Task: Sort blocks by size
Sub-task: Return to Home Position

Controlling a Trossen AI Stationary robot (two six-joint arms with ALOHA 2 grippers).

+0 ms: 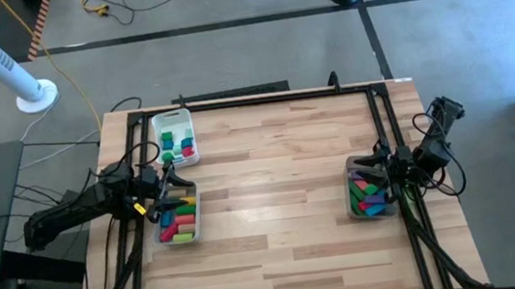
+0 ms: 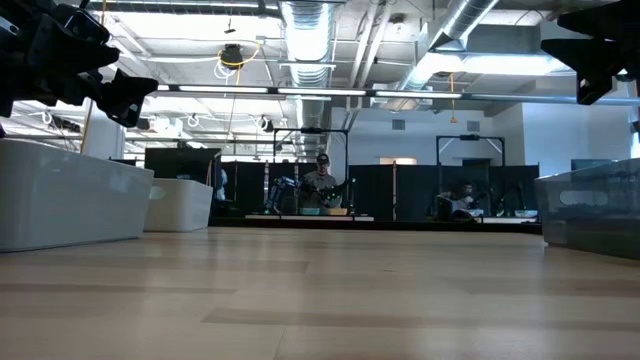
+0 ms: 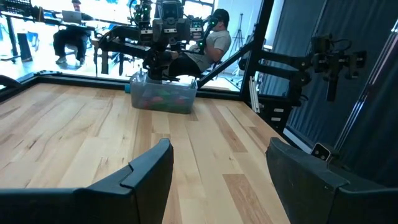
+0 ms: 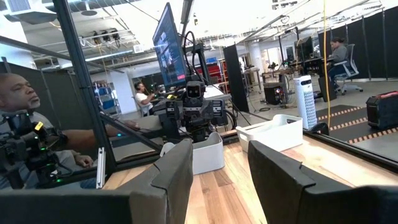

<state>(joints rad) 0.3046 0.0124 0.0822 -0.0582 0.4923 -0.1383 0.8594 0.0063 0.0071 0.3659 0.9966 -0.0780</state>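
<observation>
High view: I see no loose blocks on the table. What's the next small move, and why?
Probably just retract both arms to rest. All visible blocks lie inside the bins, the table between them is bare, and the left end effector and right end effector are open, holding nothing.

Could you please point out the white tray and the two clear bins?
white tray (image 1: 156, 137): high view, its wall nearest the table edge.
clear bin by the left arm (image 1: 199, 219): high view, its wall facing the table's middle.
clear bin by the right arm (image 1: 350, 198): high view, its wall facing the table's middle.
</observation>
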